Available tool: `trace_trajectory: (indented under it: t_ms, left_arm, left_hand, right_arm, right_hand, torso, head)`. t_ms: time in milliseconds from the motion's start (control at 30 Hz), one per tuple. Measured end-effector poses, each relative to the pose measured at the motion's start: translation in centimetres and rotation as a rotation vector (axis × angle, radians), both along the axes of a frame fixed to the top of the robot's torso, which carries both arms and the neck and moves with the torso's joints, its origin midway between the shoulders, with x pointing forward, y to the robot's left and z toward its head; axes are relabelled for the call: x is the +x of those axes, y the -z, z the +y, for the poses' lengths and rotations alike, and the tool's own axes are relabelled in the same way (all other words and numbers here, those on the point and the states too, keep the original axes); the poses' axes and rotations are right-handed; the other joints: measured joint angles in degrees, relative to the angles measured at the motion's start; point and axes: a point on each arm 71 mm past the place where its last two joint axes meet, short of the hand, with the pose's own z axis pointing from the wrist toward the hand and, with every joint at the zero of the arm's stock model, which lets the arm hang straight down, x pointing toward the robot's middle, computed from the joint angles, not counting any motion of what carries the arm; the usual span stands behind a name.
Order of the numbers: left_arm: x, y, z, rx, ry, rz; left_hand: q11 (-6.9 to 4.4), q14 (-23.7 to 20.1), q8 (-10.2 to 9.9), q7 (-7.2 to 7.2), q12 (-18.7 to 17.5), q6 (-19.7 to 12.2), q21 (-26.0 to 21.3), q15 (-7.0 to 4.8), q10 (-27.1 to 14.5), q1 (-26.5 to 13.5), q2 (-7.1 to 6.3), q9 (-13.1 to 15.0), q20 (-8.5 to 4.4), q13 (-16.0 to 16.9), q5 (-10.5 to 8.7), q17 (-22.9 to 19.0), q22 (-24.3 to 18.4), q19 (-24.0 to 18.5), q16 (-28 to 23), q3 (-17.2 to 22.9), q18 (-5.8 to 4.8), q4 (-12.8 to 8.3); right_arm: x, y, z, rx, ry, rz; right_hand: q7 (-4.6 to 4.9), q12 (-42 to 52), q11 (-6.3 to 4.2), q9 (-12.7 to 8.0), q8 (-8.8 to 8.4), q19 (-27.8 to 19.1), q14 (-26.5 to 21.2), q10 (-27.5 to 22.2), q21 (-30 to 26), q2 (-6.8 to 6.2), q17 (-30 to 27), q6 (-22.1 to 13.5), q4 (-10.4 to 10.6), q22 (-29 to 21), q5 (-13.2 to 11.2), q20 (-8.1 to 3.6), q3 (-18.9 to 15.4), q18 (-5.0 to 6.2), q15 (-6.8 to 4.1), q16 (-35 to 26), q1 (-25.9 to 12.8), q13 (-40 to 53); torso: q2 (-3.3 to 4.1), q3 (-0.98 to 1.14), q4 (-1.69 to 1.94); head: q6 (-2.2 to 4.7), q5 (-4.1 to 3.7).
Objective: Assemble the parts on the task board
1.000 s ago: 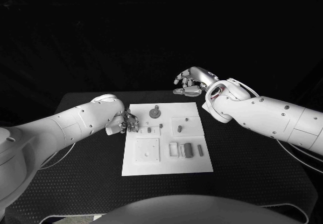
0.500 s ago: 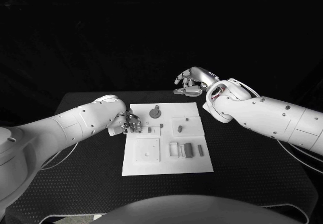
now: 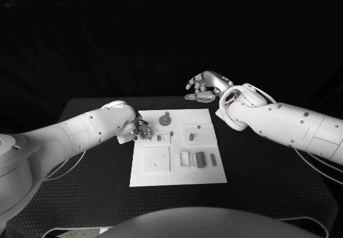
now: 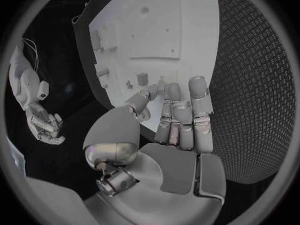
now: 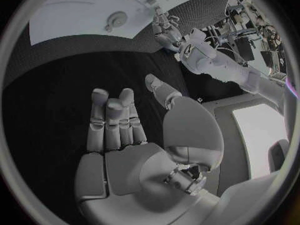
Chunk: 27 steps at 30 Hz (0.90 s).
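The white task board (image 3: pixel 207 174) lies in the middle of the black table. On it are a round grey part (image 3: pixel 165 120), a small block (image 3: pixel 192 135), a square plate (image 3: pixel 156 159) and a few grey pieces (image 3: pixel 200 158). My left hand (image 3: pixel 138 130) hovers at the board's left edge near its far end, holding a small part. In the left wrist view its fingers (image 4: pixel 182 119) stretch out over the board (image 4: pixel 162 25). My right hand (image 3: pixel 204 85) hangs in the air beyond the board's far edge, and the right wrist view shows its palm (image 5: pixel 119 135) bare.
Black mesh table (image 3: pixel 271 173) surrounds the board on all sides. My right forearm (image 3: pixel 286 124) crosses above the table's right side. The right wrist view also shows the board (image 5: pixel 75 15) with the round part (image 5: pixel 115 19), and my left hand (image 5: pixel 164 27).
My left hand has edged a little to the right, closer over the board's left edge. My right hand has stayed where it was.
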Motion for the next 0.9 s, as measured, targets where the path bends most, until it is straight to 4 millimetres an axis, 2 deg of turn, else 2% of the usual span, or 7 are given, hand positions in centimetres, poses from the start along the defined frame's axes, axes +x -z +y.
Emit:
trace_trajectory:
  t_ms: [900]
  left_arm:
    - [-0.16,0.08,-0.38,-0.004,0.012,0.008]
  left_hand:
    - [-0.07,0.00,0.00,0.00,-0.01,0.00,-0.01,0.00,-0.07,0.07,-0.07,0.00,-0.12,-0.01,-0.60,-0.01,0.03,-0.35,0.00,-0.05,0.00,0.05]
  right_arm:
    - [0.05,0.06,-0.12,-0.003,0.002,0.005]
  right_hand:
    - [0.12,0.00,0.00,-0.04,0.00,-0.01,-0.01,0.00,0.00,0.00,0.01,-0.02,0.00,0.00,0.00,0.01,0.00,0.00,0.01,0.00,0.00,-0.04]
  torso:
    - [0.00,-0.07,0.05]
  head:
    - [0.00,0.04]
